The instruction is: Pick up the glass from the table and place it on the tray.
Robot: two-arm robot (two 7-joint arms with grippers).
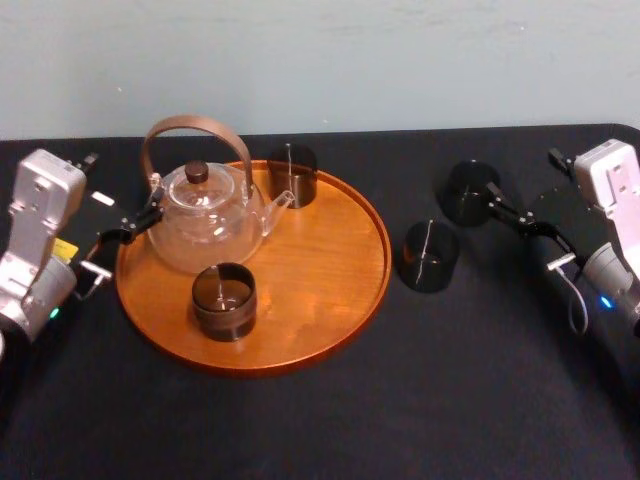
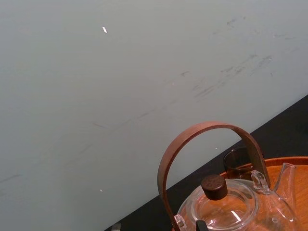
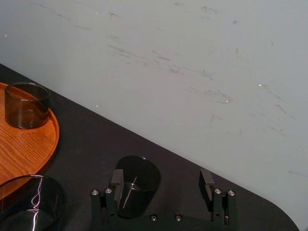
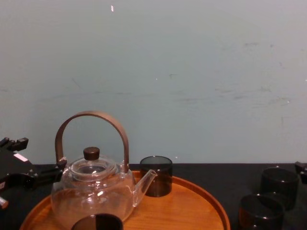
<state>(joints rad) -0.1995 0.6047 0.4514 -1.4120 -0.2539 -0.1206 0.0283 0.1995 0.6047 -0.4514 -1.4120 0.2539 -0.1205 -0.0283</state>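
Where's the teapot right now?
In the head view the teapot sits on the left side of the tray, behind one dark glass, with the left claw beside it.

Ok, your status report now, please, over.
Right gripper open, at far glass on table. Left gripper parked by teapot. Near glass stands toward tray, maybe in path.

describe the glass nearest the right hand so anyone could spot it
Right of the round wooden tray, two dark smoked glasses stand on the black table. Yours is the farther glass, nearer the wall, just ahead of the open right hand; its neighbour sits closer to the tray.
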